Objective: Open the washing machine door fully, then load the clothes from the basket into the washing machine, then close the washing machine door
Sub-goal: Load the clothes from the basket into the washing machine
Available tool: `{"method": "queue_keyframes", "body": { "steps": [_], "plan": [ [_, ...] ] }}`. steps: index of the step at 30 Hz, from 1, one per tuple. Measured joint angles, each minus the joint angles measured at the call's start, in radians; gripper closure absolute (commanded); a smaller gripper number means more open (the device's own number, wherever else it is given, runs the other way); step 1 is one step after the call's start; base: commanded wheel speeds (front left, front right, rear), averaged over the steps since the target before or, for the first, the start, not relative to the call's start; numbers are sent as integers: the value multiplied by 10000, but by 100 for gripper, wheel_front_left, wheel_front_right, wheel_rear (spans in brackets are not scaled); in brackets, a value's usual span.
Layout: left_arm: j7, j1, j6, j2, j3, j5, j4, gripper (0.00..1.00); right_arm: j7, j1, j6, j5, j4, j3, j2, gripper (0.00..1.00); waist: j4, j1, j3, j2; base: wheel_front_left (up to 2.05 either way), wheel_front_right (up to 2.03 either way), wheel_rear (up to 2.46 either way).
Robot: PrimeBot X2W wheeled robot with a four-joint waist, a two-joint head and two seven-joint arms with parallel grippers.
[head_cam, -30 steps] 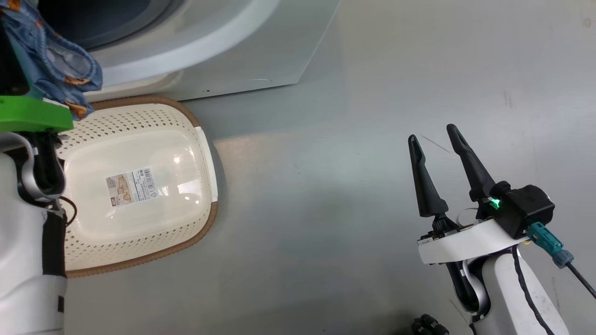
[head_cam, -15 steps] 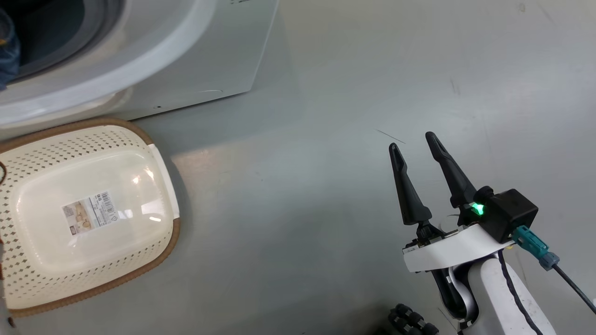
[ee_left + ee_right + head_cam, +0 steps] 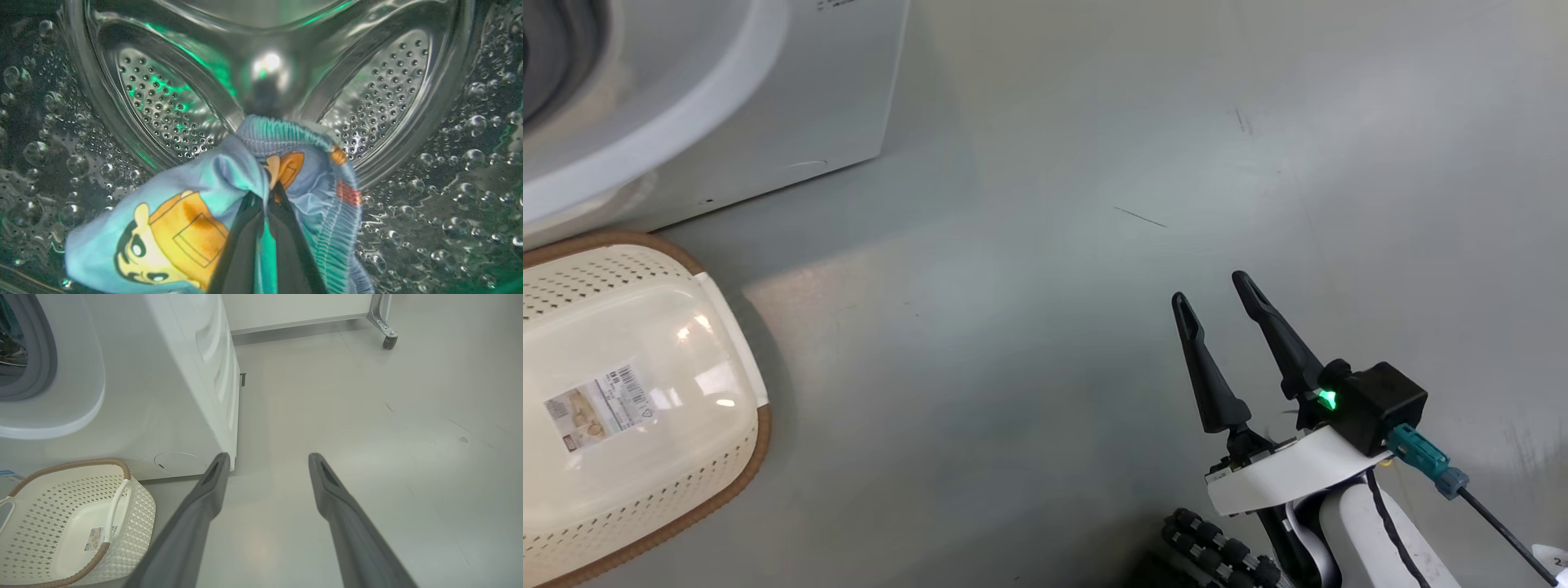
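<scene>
From the head, we see our right gripper point(image 3: 1211, 289) spread wide above the floor point(image 3: 1045, 245), and the basket point(image 3: 760, 441) beside the washing machine point(image 3: 768, 106). At the left wrist, our left gripper point(image 3: 269, 192) pinches the blue cartoon-print clothes point(image 3: 184, 220) inside the steel drum point(image 3: 163, 110). At the right wrist, the basket's labelled bottom shows.

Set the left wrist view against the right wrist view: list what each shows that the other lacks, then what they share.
Left wrist view: the left pincer, shut on the clothes, a light-blue cartoon-print garment, inside the perforated steel drum.
Right wrist view: the right pincer, open above the grey floor; the basket, empty, at the machine's front; a caster wheel.
Shared: the washing machine, seen from inside in the left wrist view and from outside in the right.
</scene>
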Motion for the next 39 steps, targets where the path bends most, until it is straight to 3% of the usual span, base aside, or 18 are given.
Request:
{"method": "queue_keyframes", "body": {
  "steps": [5, 13, 21, 22, 23, 25, 26, 27, 28, 39],
  "plan": [
    [21, -701, 84, 604, -33, 479, 257, 100, 0, 226, -178, 75, -27, 33, 19, 0, -345, -1, 209, 0, 0, 0, 0],
    [-67, -1002, -15, 650, -769, 1131, 1154, 100, 0, 451, -267, 75, -159, -88, 42, 0, -608, -1, 431, 0, 2, 2, 2],
    [224, -1578, -159, 1041, -1197, 1549, 2065, 98, 0, 848, -393, 56, -221, -54, 58, 0, -673, 0, 421, 0, 41, 41, 41],
    [309, -1598, -169, 1053, -1246, 1567, 2194, 75, 0, 856, -418, 56, -224, -44, 61, 0, -675, 0, 413, 0, 64, 64, 64],
    [376, -1613, -173, 1057, -1281, 1593, 2316, 64, 0, 857, -420, 56, -236, -38, 59, 0, -677, -1, 406, 0, 57, 57, 57],
    [623, -1661, -188, 1057, -1369, 1678, 2602, 53, 0, 863, -430, 56, -265, -29, 58, 0, -679, -1, 388, 0, 48, 48, 48],
    [688, -1678, -194, 1057, -1398, 1732, 2692, 44, 0, 867, -431, 56, -278, -19, 58, 0, -678, 0, 380, 0, 39, 39, 39],
    [788, -1724, -196, 1058, -1409, 1766, 2826, 18, 0, 868, -433, 56, -286, -6, 58, 0, -677, -1, 370, 0, 33, 33, 33],
    [788, -1724, -196, 1058, -1409, 1766, 2826, 0, 0, 868, -433, 56, -286, -6, 58, 0, -677, -1, 370, 0, 27, 27, 27],
    [1544, -2158, 6, 1055, -1503, 1831, 3962, 0, 0, 792, -433, 56, -305, 119, 63, 0, -645, 0, 140, 0, 4, 4, 4]
  ]
}}
